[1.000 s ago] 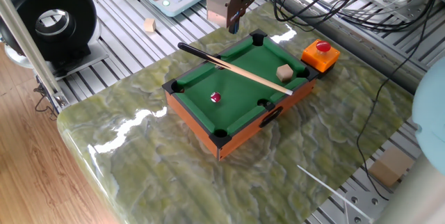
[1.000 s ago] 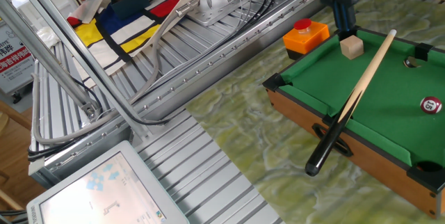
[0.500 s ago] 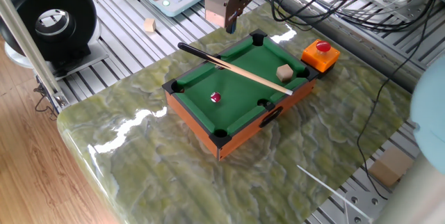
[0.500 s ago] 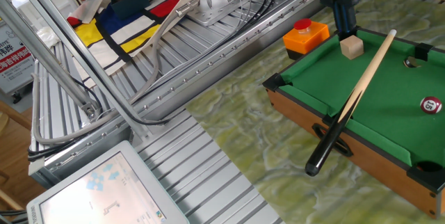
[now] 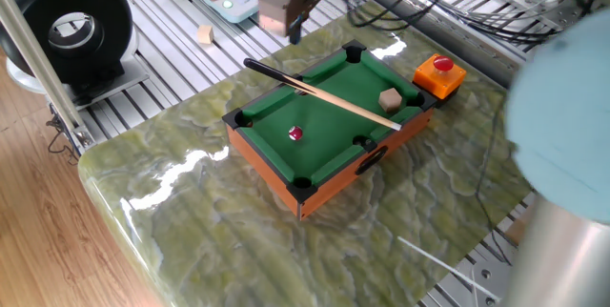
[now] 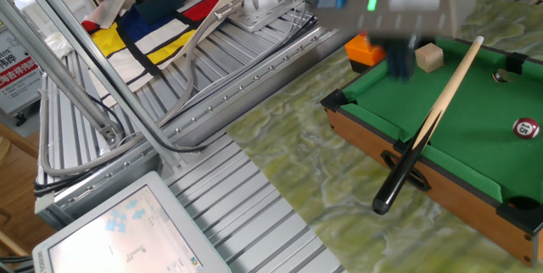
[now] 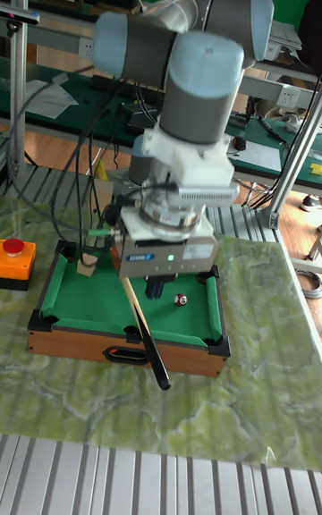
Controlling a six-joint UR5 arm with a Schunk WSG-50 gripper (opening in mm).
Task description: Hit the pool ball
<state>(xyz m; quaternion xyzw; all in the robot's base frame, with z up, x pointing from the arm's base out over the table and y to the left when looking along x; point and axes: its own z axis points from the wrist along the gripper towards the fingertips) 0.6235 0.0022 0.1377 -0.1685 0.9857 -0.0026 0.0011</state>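
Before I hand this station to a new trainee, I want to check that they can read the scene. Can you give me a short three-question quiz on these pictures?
1. True or false: the pool ball lies in a corner pocket.
2. What lies slanted across the pool table? A) a ruler B) a cue stick C) a cable
3. Fill in: the tan cube sits on the felt near the corner closest to the orange box with the red ____.

Key:
1. False; it rests on the open felt.
2. B, the cue stick, with its dark butt past the table's edge.
3. button.
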